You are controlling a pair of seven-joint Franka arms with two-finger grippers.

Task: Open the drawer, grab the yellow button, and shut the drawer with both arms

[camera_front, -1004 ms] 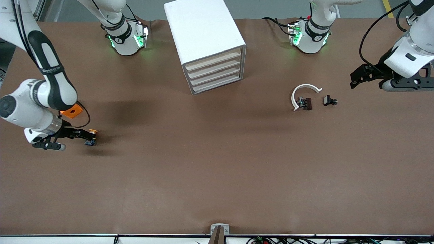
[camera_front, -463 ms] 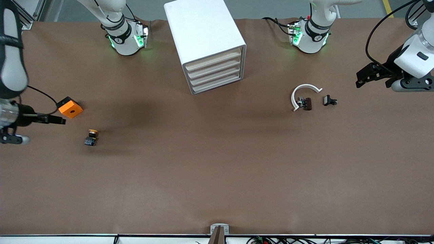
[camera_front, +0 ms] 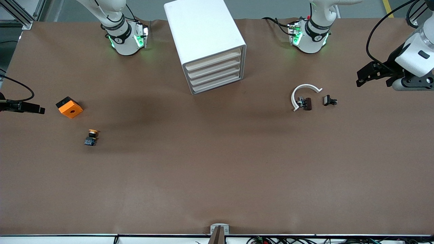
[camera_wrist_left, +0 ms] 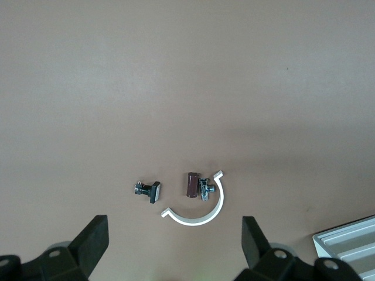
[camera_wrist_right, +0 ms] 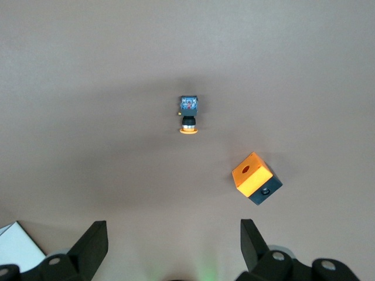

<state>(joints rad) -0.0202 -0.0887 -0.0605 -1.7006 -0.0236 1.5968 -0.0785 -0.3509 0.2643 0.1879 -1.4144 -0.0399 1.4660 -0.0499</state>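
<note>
right gripper jaws apart over bare table, left gripper likewise, round-capped button lying loose, drawer flush

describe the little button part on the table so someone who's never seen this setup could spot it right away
Start at the white cabinet, then go toward the right arm's end of the table to the orange square block. The button lies beside it, nearer the front camera: far smaller, with a round orange cap, black body and blue base.

cabinet: 1 | drawers: 4 | button: 1 | orange block: 1 | white ring piece: 1 | small fittings: 2
</note>
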